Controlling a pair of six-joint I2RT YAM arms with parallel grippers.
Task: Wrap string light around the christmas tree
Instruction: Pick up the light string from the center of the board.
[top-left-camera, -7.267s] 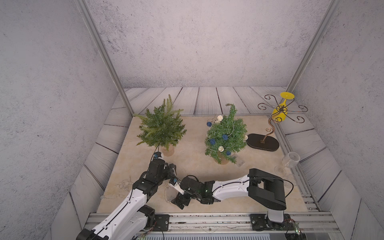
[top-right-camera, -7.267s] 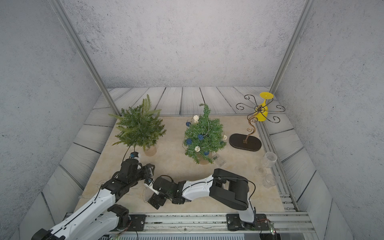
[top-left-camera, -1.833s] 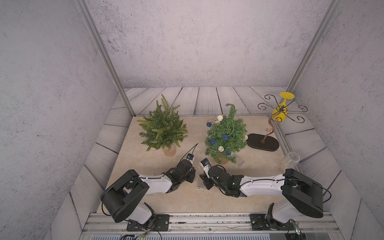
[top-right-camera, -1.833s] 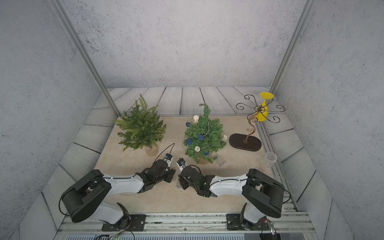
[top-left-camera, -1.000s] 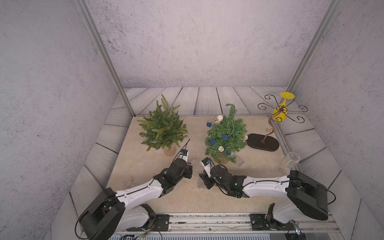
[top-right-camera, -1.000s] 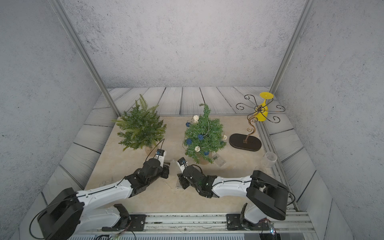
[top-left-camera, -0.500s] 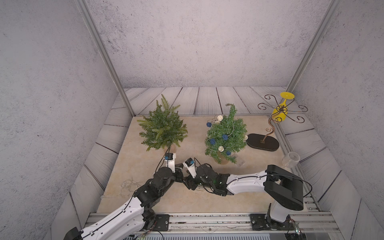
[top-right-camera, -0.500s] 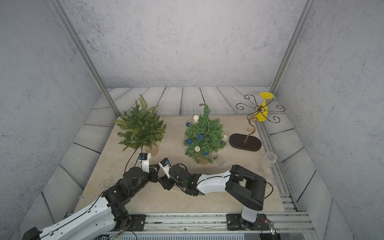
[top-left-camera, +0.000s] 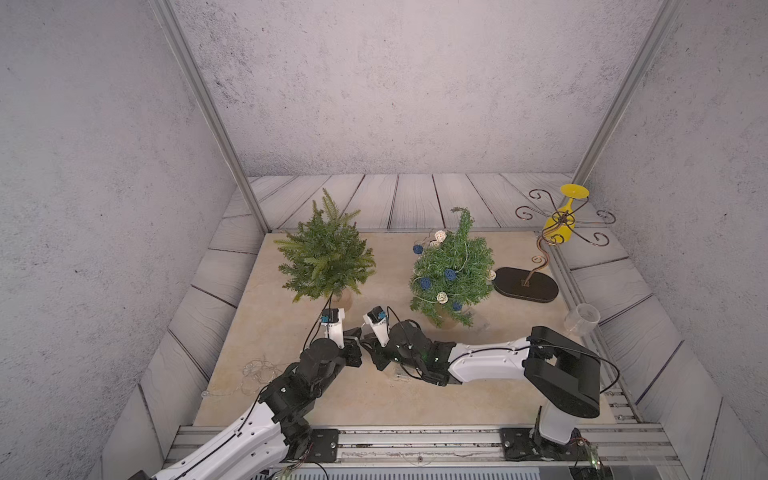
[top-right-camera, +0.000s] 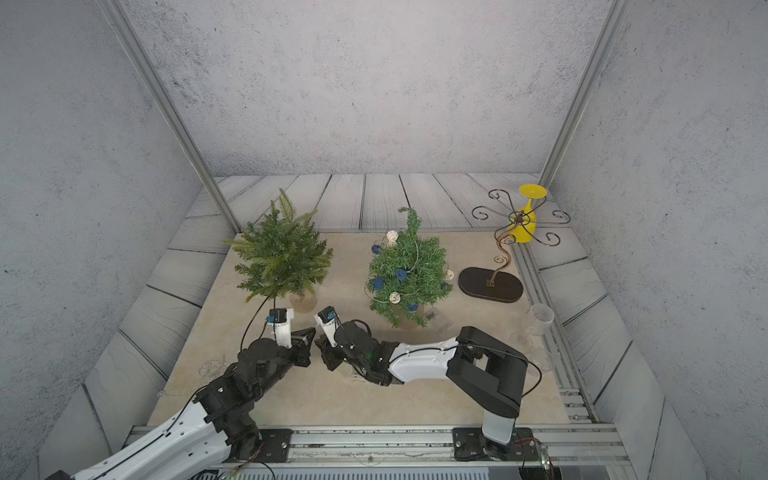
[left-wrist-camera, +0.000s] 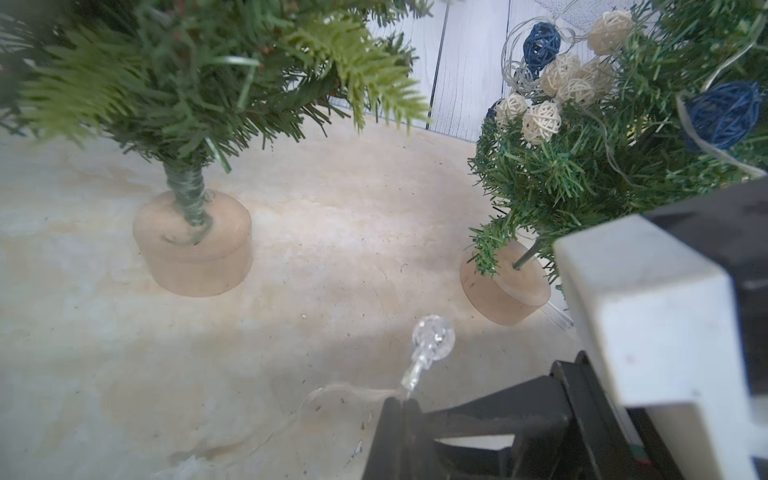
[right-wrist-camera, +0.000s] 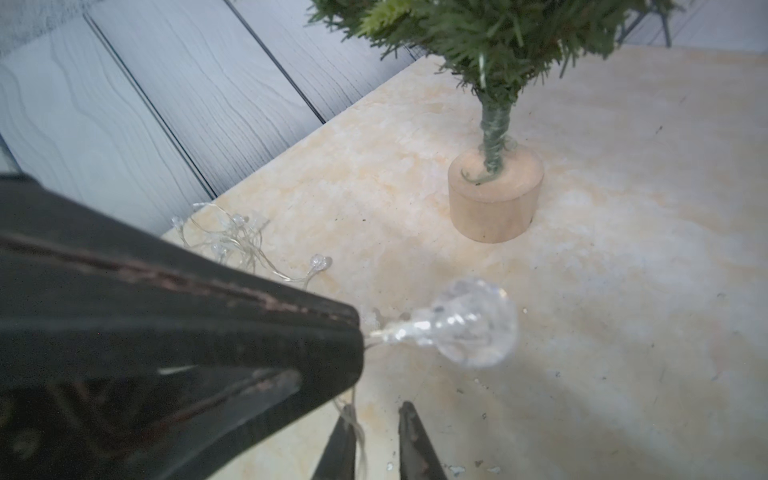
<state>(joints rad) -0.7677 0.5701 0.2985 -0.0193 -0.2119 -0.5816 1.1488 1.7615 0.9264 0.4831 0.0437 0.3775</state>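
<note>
Pinching seemingly limp, fragile string light by its wire with pressed-together left hand. Hovering slightly spread right hand alongside.

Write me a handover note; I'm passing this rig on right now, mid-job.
Left gripper: shut on the string light wire, just behind the end bulb.
Right gripper: jaws slightly apart, with the wire running by one finger; no grip seen.
Things: the rest of the strand lies in a loose heap on the mat beside the left arm. The bare tree stands upright just beyond both grippers. The second tree already carries a ball garland.
Done: strand end picked up.
Left: all the wrapping; no light is on the bare tree yet.
</note>
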